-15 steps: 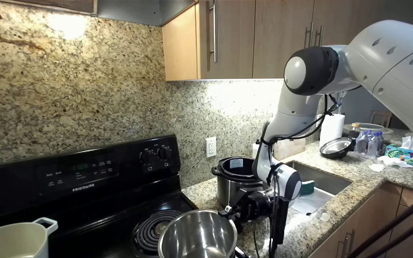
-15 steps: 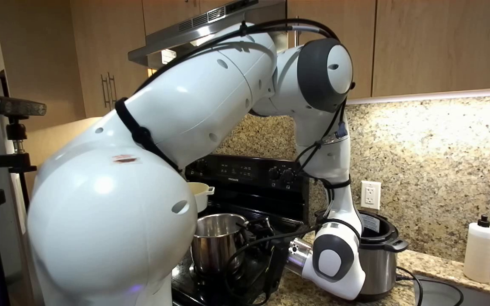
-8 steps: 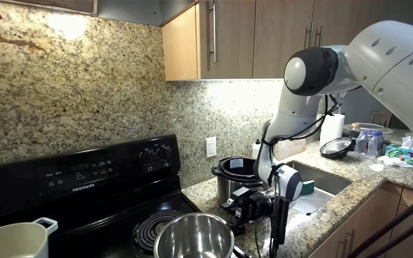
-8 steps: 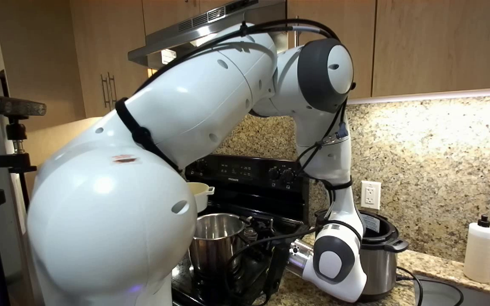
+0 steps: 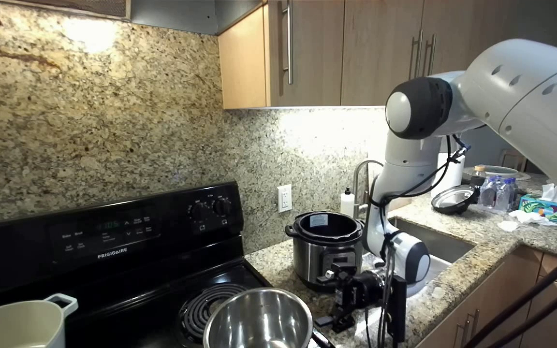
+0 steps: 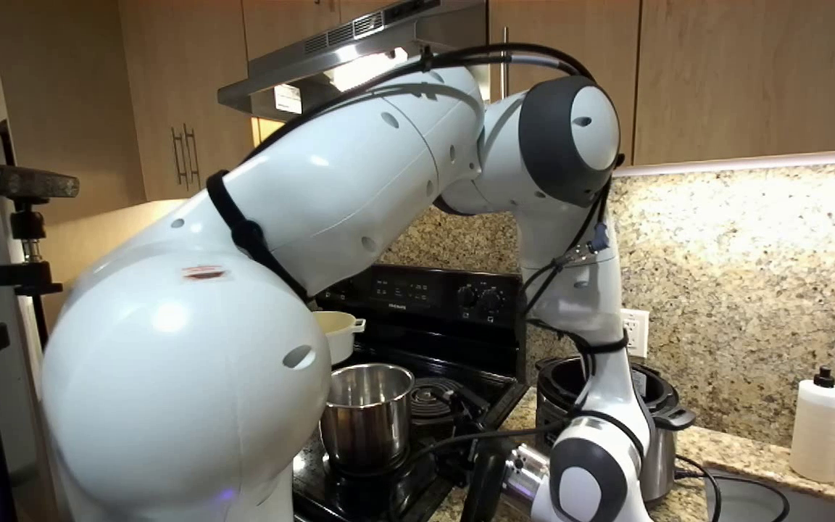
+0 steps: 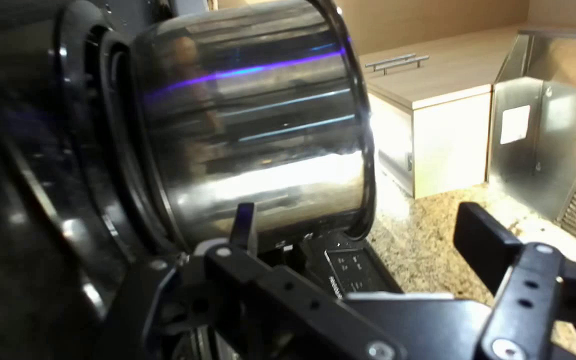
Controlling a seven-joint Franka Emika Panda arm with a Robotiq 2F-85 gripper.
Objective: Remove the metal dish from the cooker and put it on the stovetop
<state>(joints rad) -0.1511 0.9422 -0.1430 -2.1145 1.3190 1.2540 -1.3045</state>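
As far as the dish (image 6: 365,424) goes: standing upright on the stovetop (image 5: 153,319), just beside a coil (image 5: 200,309). Looks settled to me, though I can't see its whole base, so no promises it's dead flat.
cooker (image 5: 324,253): on the counter (image 5: 272,258), open at the top, with only the black interior showing and no dish in it. So the "remove" half of the job is done, I'd say.
jaws: spread wide in the wrist view, nothing in their grip. Both exterior views show a gap between them and the dish, so near it but not touching.
pot (image 6: 338,333): the cream one's on the stovetop too, well apart from the dish. Not part of this job tbh.
stovetop: the "put it on" half looks done as well, since the dish is standing there without being held.
arm (image 5: 411,166): all that's left, by my guess, is backing off without clipping the dish on the way out.
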